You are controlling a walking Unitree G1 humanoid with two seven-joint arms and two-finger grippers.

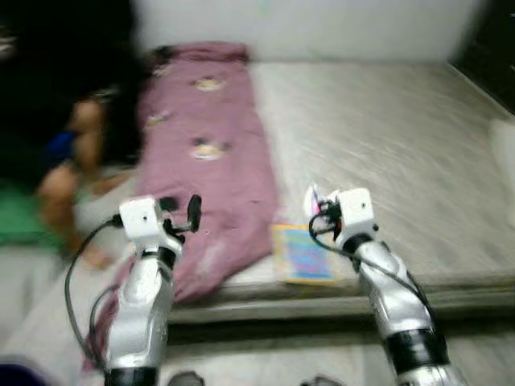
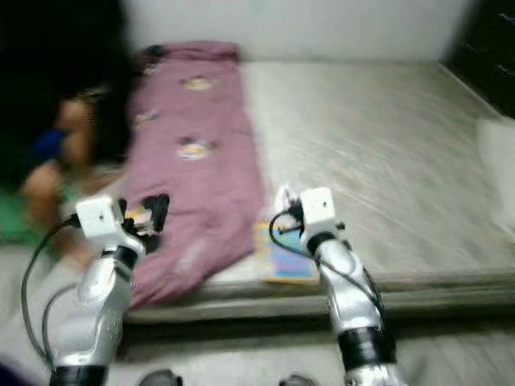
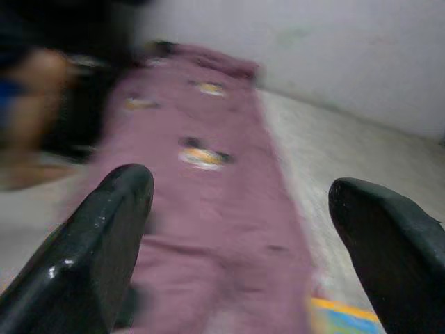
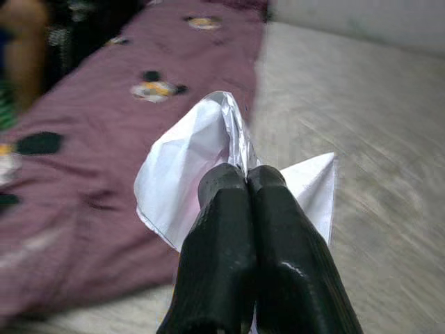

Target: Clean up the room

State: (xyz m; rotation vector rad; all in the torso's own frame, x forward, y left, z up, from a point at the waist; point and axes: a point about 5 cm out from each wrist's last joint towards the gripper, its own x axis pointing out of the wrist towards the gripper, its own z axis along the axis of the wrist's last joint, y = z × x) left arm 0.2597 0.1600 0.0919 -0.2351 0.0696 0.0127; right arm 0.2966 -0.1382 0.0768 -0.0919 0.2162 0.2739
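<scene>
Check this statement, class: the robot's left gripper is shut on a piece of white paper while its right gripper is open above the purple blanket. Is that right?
The sides are swapped. The right wrist view shows the right gripper shut on the white paper; the left wrist view shows the left gripper open above the purple blanket.

A crumpled white paper wrapper [image 4: 208, 160] with a shiny silver inner edge is pinched upright between the right gripper's [image 4: 247, 177] 2 closed black fingers, held in the air above the near edge of the mattress [image 1: 386, 145]. It hangs just beside the mauve blanket [image 1: 209, 153].
</scene>
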